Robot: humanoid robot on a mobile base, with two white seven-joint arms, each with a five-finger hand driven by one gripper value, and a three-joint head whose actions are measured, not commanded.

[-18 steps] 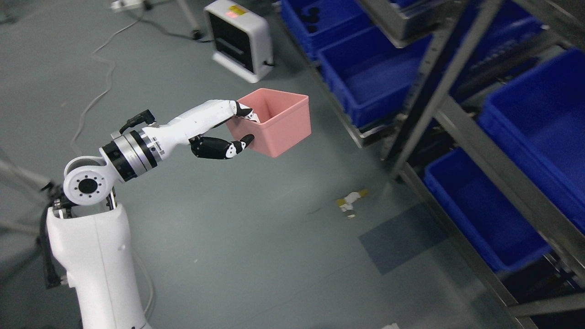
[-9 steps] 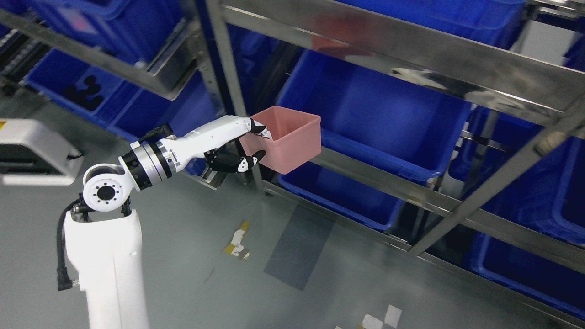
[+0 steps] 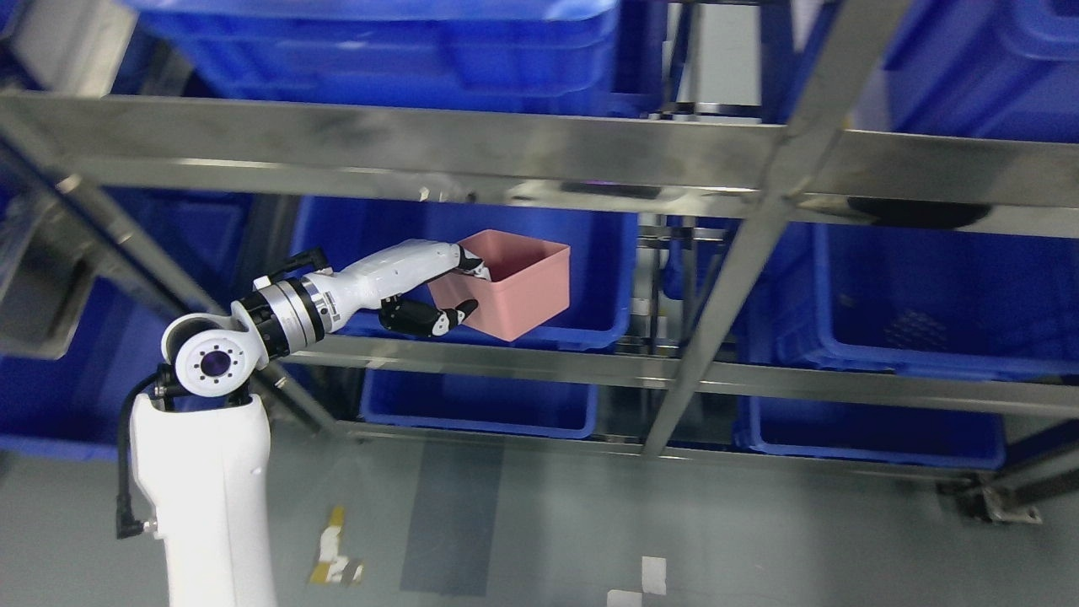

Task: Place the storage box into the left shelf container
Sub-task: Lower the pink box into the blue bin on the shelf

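Left hand clamped on pink storage box near rim, thumb underneath; blue shelf container just behind, metal shelf rail below.

The storage box sits just right of the left hand's fingers, in front of a shelf container on the shelf; another container lies far right.

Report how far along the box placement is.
Done: the left hand grips the pink storage box by its near wall and has it raised in front of the left blue shelf container. Left: move it in over the container's rim and release it.
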